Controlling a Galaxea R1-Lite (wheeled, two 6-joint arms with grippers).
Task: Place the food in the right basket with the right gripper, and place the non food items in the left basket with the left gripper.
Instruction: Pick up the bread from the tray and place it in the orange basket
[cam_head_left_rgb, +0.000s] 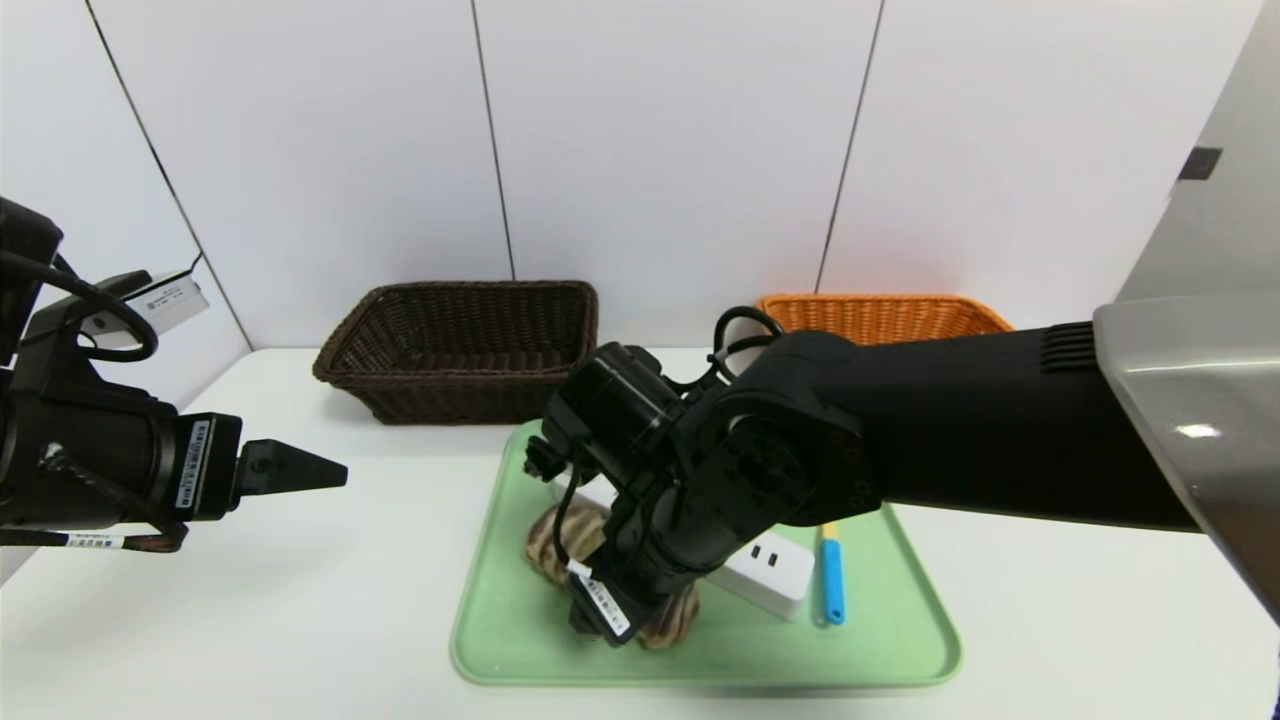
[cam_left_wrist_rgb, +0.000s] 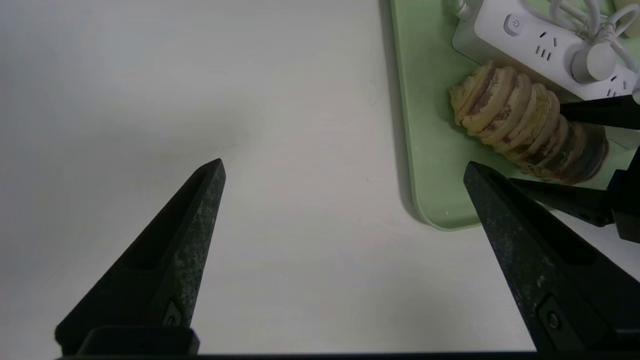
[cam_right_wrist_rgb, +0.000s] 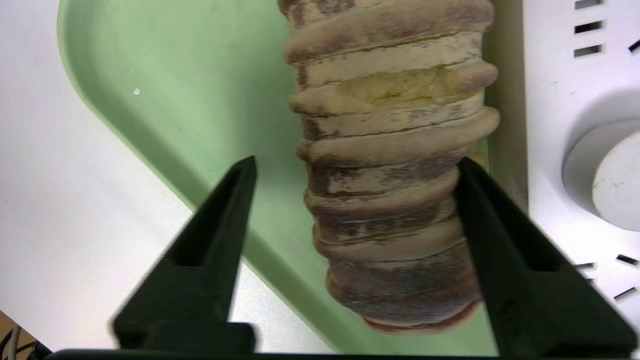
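White worktop carries a green tray, dark brown basket and orange basket behind it; nothing visible in either basket. On the tray: power strip, striped loaf, blue-handled spoon. Right gripper straddles the loaf, one finger touching its strip side, other finger apart from it, not clamped. Left gripper fingers spread wide over bare worktop beside the tray.

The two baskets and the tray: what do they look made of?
Dark brown basket and orange basket: woven wicker or a plastic imitation, judging by the ribbed weave on their walls. Green tray: probably moulded plastic, with a smooth matte surface and a rounded raised rim.
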